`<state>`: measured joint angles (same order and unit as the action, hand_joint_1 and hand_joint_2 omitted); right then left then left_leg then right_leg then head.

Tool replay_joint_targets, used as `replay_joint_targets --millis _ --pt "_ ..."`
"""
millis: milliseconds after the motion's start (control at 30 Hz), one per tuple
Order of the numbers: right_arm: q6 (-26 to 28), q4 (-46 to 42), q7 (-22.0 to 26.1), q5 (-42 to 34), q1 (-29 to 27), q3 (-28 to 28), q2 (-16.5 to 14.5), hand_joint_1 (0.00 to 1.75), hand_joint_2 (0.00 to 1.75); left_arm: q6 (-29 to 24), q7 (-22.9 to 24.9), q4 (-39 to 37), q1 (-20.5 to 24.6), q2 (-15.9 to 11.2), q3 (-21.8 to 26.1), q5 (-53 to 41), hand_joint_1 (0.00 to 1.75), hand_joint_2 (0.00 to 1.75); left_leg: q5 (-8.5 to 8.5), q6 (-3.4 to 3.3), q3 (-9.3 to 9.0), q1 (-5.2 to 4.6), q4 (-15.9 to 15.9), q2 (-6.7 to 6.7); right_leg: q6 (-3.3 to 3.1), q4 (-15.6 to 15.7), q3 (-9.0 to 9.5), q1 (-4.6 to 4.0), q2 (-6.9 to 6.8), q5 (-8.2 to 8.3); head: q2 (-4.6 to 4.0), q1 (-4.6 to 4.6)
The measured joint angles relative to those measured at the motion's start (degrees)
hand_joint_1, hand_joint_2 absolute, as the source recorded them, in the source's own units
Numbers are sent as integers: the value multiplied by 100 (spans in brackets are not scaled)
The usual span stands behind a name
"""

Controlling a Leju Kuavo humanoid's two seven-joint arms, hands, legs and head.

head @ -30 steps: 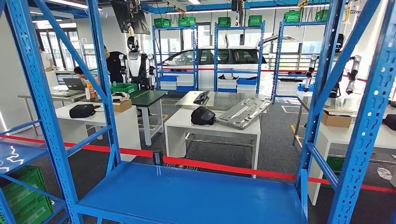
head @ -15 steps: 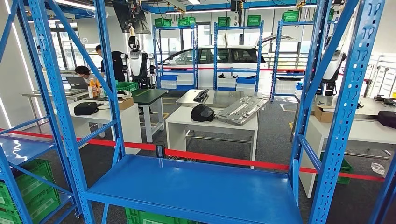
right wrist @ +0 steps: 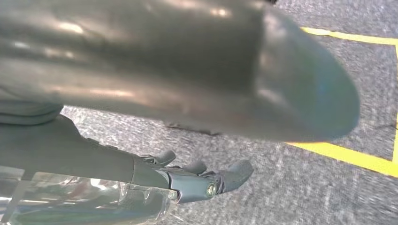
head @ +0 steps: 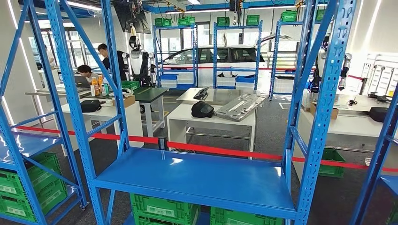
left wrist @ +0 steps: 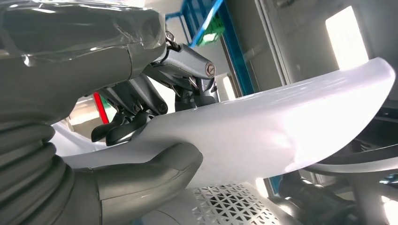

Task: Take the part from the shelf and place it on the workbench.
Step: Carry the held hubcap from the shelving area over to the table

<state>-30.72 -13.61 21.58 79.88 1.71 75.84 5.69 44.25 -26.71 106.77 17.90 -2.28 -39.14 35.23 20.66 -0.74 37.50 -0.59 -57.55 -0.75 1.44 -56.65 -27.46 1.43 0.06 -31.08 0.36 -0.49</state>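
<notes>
Two blue uprights of a shelf rack (head: 324, 93) are framing the head view, and its blue shelf board (head: 197, 180) is running across the foreground. Beyond it, a white car (head: 220, 56) is standing at the back of the hall behind more blue racks. Between the car and the rack, a white workbench (head: 211, 123) is standing on the far side of a red barrier tape (head: 225, 151) that is stretching across the room. Green crates (head: 164, 211) are sitting under the shelf board. A silver metal panel (head: 241, 107) is lying tilted over the workbench's right end, and a black rounded object (head: 202, 110) is resting just beside it, toward the left end. Another humanoid robot (head: 138, 61) is standing far back on the left, near people at a table.

In the left wrist view, a smooth, curved white part (left wrist: 281, 126) is being held by the left hand (left wrist: 94, 93): the thick grey thumb (left wrist: 155, 171) is pressing on one face while the darker fingers (left wrist: 187, 70) are bearing on the other.

In the right wrist view, the right hand (right wrist: 187, 180) is hanging over grey carpet (right wrist: 281, 197) marked with a yellow line (right wrist: 347, 157), its fingers loosely bent, slightly apart and holding nothing.
</notes>
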Motion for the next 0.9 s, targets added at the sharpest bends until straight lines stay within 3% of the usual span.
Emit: replay_joint_targets --millis 33,67,100,167,200,233,267,333,400,433,500,567,600,667,733,767,800,833,900 --pt "-3 10 -1 0 -6 2 6 0 0 -2 1 -3 4 -4 -6 1 175 175 36 29 33 13 -32 6 -59 -6 -44 7 -5 37 -2 -4" --pt "-3 19 -2 -3 -11 4 11 0 0 -7 6 -7 6 -9 -10 1 175 175 175 64 83 26 -133 16 -118 -5 -103 18 -12 88 -2 -8" --pt "-3 25 -2 -6 -13 5 16 0 0 -20 16 -8 11 -15 -14 -1 175 175 421 98 155 41 -334 29 -164 -3 -169 28 -17 145 -3 -14" --pt "-4 28 -3 -10 -19 7 26 0 0 -56 41 -10 21 -32 -24 -26 175 175 998 153 335 65 -1031 46 -205 -7 -303 15 -22 265 1 -26" --pt "-5 29 -2 -5 -23 7 30 0 0 -78 49 -15 24 -42 -31 -53 175 175 1139 165 402 75 -1394 50 -207 -11 -361 6 -31 322 1 -33" --pt "-10 31 2 6 -27 7 35 0 0 -91 51 -21 25 -53 -39 -83 175 175 1141 166 411 80 -1636 50 -208 -15 -416 -4 -48 373 1 -38" --pt "-20 32 13 18 -31 7 43 0 0 -98 48 -27 24 -64 -48 -110 175 175 1033 155 322 80 -1673 48 -204 -18 -464 -14 -69 418 1 -43" --pt "-42 43 52 42 -37 4 61 0 0 -92 36 -32 29 -79 -63 -152 175 175 781 81 -199 55 -1051 -28 -189 -19 -523 -36 -120 488 2 -54" --pt "-51 66 105 59 -49 -1 73 0 0 -91 34 -16 57 -81 -72 -184 175 175 788 -22 -757 -8 -210 -201 -153 -18 -545 -61 -190 538 1 -56" --pt "-51 76 127 72 -52 -4 78 0 0 -97 44 -5 74 -80 -74 -195 175 175 842 -59 -884 -41 23 -259 -129 -18 -550 -64 -242 558 1 -54" --pt "-49 94 161 120 -53 -19 88 0 0 -103 87 15 90 -81 -78 -205 175 175 847 -122 -901 -71 165 -206 -64 2 -555 -64 -363 600 2 -51" --pt "-48 113 184 166 -42 -49 103 0 0 -86 128 33 99 -82 -81 -207 175 175 728 -202 -898 -51 265 -99 -34 -110 -622 -58 -329 520 2 -43" --pt "-46 123 189 180 -40 -62 111 0 0 -78 137 41 102 -83 -82 -208 175 175 659 -235 -887 -36 309 -48 -44 -324 -723 -54 -248 387 2 -33" --pt "-37 139 193 196 -47 -79 137 0 0 -63 151 44 100 -85 -85 -208 175 175 564 -263 -808 -29 323 57 -79 -1069 -1043 -44 -84 3 2 -13" --pt "-29 153 192 216 -58 -101 154 0 0 -46 166 43 92 -95 -86 -209 175 175 505 -254 -720 -32 306 171 -49 -1641 -1250 -39 -36 -213 2 1" --pt "-27 162 191 230 -60 -119 157 0 0 -37 171 42 93 -102 -86 -217 175 175 485 -244 -689 -31 293 228 -7 -1612 -1195 -32 -28 -188 2 9" --pt "-27 171 190 243 -60 -138 162 0 0 -30 177 42 95 -107 -86 -234 175 175 474 -234 -667 -29 273 289 43 -1330 -1015 -18 -14 -76 2 14" --pt "-27 181 190 251 -60 -154 169 0 0 -25 182 42 99 -113 -86 -258 175 175 472 -220 -643 -28 239 347 90 -885 -756 4 47 72 1 20" --pt "-27 205 191 266 -56 -181 184 0 0 -16 191 42 110 -124 -86 -303 175 175 481 -180 -570 -43 143 451 90 -174 -372 23 180 266 1 26"
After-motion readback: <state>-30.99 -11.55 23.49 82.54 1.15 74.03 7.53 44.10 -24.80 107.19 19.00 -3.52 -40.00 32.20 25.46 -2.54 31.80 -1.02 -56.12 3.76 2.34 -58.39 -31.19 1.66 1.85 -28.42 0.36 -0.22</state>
